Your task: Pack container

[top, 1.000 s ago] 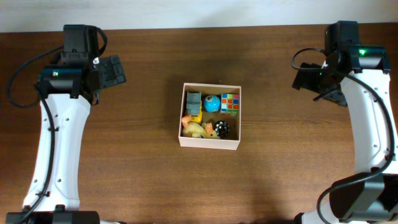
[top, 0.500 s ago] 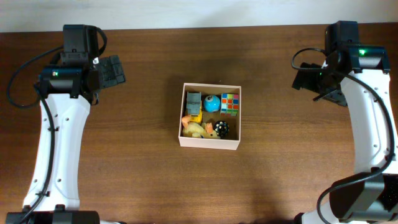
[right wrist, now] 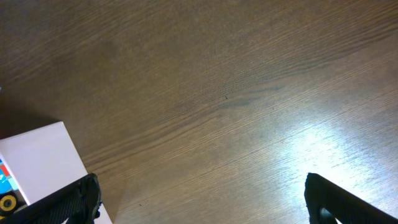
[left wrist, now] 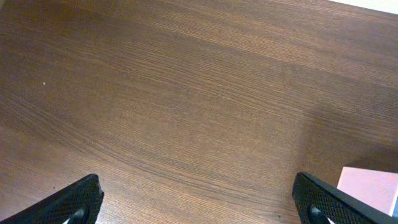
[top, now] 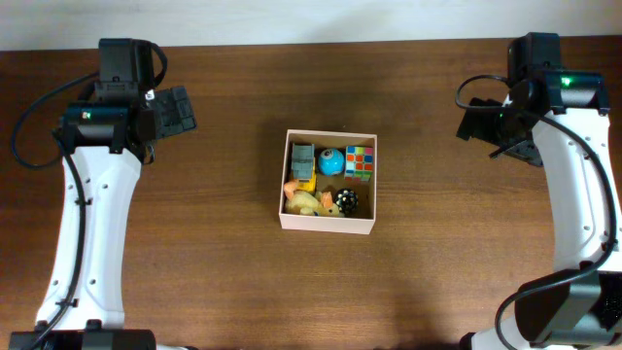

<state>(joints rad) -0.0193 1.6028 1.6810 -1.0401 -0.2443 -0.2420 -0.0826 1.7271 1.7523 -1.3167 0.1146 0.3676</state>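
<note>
Currently my left gripper (left wrist: 198,204) hangs over the desk (left wrist: 186,93), its 2 fingers spread wide and holding nothing. My right gripper (right wrist: 202,202) is likewise spread and holding nothing. Further out, a corner of the container (left wrist: 370,188) shows at the edge of each wrist view. Overhead, the container sits mid-desk, between both grippers and well apart from each. Inside, along the far wall: grey block (top: 303,157), blue ball (top: 331,162), colour cube (top: 360,161). Along the near wall: yellow toy (top: 305,202), black spotted ball (top: 347,201).
</note>
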